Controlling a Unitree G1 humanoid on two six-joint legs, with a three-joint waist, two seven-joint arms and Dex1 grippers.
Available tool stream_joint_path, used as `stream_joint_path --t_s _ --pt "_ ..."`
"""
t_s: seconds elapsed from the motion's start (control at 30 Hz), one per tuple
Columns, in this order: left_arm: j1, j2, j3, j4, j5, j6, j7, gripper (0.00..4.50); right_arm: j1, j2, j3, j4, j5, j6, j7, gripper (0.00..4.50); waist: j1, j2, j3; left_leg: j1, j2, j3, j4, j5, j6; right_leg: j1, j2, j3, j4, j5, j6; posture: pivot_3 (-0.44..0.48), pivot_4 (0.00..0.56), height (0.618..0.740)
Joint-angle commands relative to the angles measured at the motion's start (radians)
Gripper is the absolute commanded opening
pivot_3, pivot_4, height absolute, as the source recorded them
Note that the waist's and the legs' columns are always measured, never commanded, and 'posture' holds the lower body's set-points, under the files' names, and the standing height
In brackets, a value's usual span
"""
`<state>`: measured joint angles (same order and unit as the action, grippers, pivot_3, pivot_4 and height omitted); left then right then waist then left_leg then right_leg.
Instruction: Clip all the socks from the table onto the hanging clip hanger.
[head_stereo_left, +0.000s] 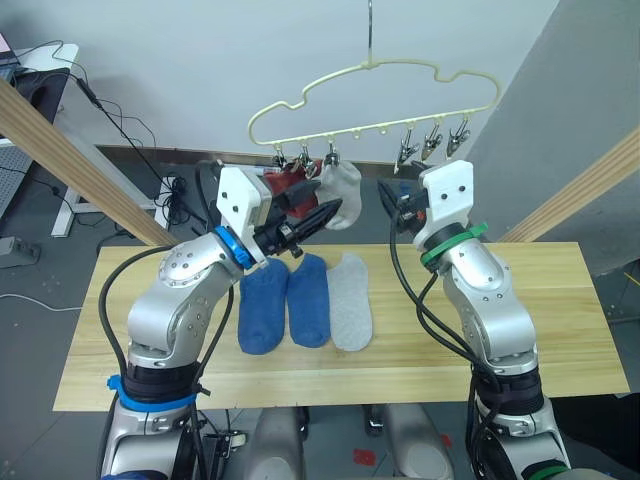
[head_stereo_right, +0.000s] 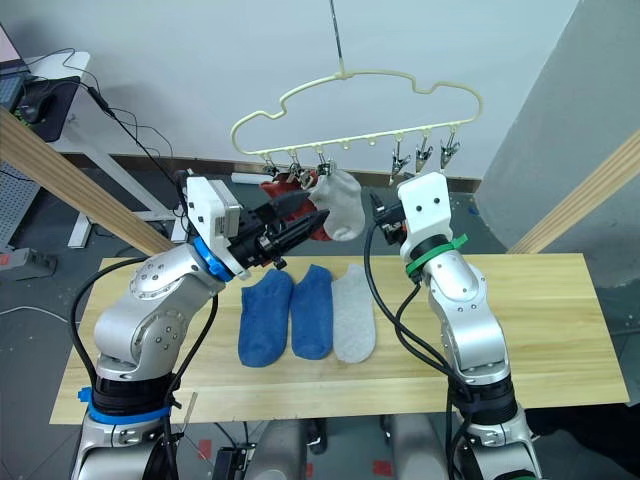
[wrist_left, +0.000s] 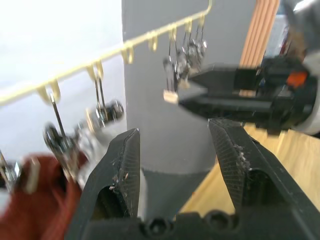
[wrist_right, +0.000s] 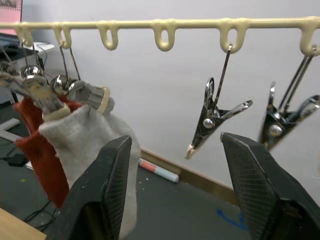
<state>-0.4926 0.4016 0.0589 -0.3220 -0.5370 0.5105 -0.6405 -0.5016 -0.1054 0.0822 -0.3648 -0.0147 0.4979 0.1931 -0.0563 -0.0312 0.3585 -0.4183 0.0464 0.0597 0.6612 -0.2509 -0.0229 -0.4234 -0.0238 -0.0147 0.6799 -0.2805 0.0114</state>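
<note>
The clip hanger (head_stereo_left: 375, 100) hangs above the far edge of the table (head_stereo_left: 560, 330). Red and grey socks (wrist_right: 80, 140) are clipped at its left end; three socks (head_stereo_left: 305, 300) lie below it — two blue, one grey. Both grippers are raised near the hanger, empty and spread: left gripper (wrist_left: 175, 150), right gripper (wrist_right: 175, 165). To do this well, I think one gripper should go down for a sock while the other opens the free clip (wrist_right: 212, 120). How many red socks hang is hard to see.
</note>
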Motion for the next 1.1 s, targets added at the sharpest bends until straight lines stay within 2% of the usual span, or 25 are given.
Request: stream_joint_path --t_s 0.03,0.57,1.0,1.1 --pt "-0.004 0.001 0.015 -0.013 -0.011 -0.025 -0.005 2.43 -0.023 0.012 -0.023 -0.014 0.011 0.014 -0.026 2.62 -0.001 0.0 0.0 0.0 0.0 0.0 0.0 0.0 0.0 0.0 0.0 0.0 0.0 0.0 0.0 -0.117 0.353 0.74" --pt "-0.002 0.01 -0.012 -0.01 0.005 -0.047 -0.033 2.43 -0.152 0.026 -0.03 0.114 0.036 -0.045 -0.005 2.62 -0.001 0.0 0.0 0.0 0.0 0.0 0.0 0.0 0.0 0.0 0.0 0.0 0.0 0.0 0.0 -0.117 0.353 0.74" --pt "0.003 0.002 -0.019 -0.017 0.011 -0.045 -0.026 2.43 -0.173 0.028 -0.027 0.136 0.067 -0.08 0.01 2.62 0.0 0.0 0.0 0.0 0.0 0.0 0.0 0.0 0.0 0.0 0.0 0.0 0.0 0.0 0.0 -0.11 0.358 0.74" --pt "0.005 0.0 -0.021 -0.016 0.013 -0.045 -0.023 2.43 -0.18 0.031 -0.032 0.144 0.071 -0.085 0.004 2.02 -0.001 0.0 0.0 0.0 0.0 0.0 0.0 0.0 0.0 0.0 0.0 0.0 0.0 0.0 0.0 -0.11 0.358 0.74"
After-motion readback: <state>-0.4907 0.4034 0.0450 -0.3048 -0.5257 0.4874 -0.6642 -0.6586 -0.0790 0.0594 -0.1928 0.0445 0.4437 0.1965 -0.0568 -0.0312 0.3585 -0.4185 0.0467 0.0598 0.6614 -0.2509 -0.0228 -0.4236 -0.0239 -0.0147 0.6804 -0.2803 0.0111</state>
